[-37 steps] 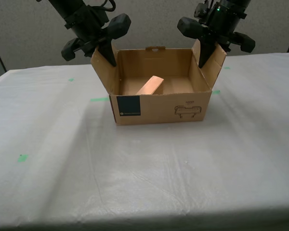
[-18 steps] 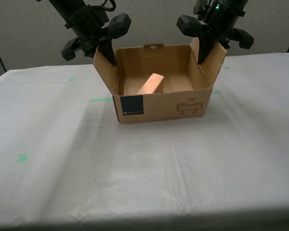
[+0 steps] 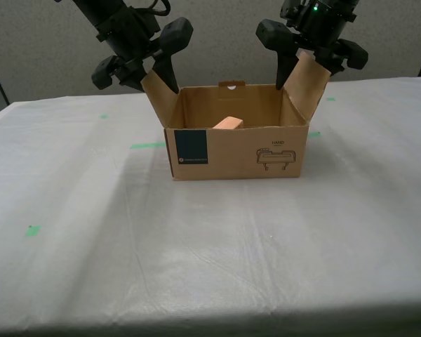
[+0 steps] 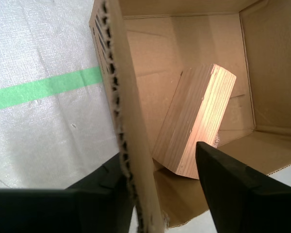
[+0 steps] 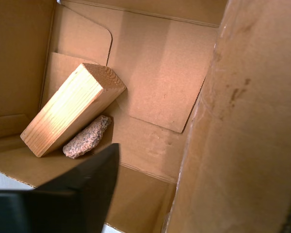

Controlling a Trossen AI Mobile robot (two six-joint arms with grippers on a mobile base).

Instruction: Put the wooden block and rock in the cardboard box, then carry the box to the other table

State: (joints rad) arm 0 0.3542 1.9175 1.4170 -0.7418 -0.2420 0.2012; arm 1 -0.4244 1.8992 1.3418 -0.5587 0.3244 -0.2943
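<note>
On the exterior view's left, my second gripper (image 3: 156, 78) pinches the side flap of the cardboard box (image 3: 231, 151), which sits on the table (image 3: 196, 246). Inside, the wooden block (image 3: 229, 123) leans nearer that flap, with the rock (image 5: 87, 136) touching it. Farther right, my first gripper (image 3: 302, 70) clamps the opposite flap.

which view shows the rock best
The first wrist view: the rock lies on the cardboard box floor, tucked against the wooden block. In the exterior and second wrist views it's hidden.
</note>
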